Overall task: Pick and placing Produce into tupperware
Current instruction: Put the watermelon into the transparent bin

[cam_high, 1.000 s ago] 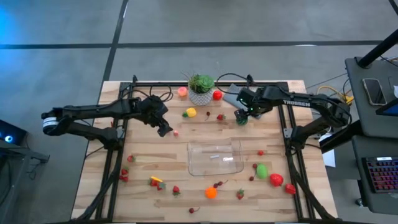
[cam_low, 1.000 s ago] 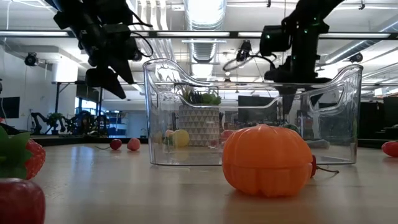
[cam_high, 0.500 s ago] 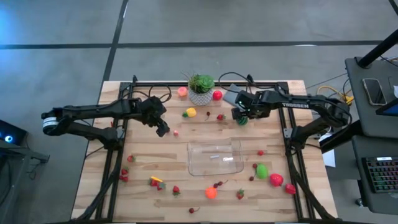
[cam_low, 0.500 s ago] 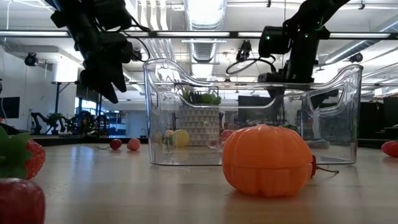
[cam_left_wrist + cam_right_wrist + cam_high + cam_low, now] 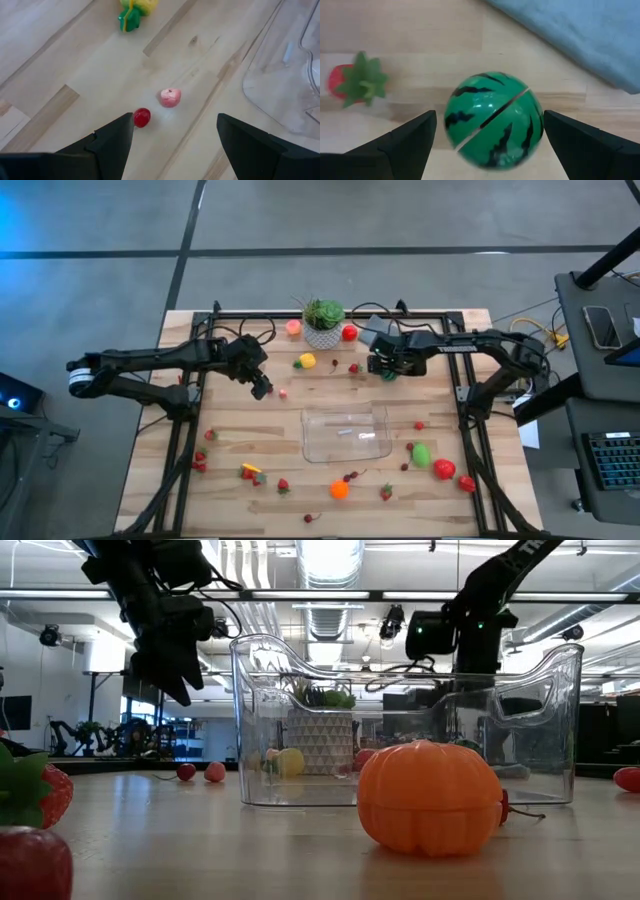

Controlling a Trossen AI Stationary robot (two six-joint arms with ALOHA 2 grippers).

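My right pincer (image 5: 487, 150) hangs spread wide over the striped melon (image 5: 493, 119), which lies on the tabletop (image 5: 230, 450) beside the grey cloth (image 5: 580, 35), well apart from the clear container (image 5: 346, 434). My left pincer (image 5: 172, 140), also spread, hovers above a pink fruit (image 5: 170, 97) and a cherry (image 5: 142, 117). I judge the picking step under way: next, descend and clamp the melon.

Light: bright, even, from ceiling lights (image 5: 327, 558) overhead
Glare: blue glow at floor's left edge
Blur: strawberry (image 5: 355, 82) soft; melon (image 5: 493, 119) slightly smeared
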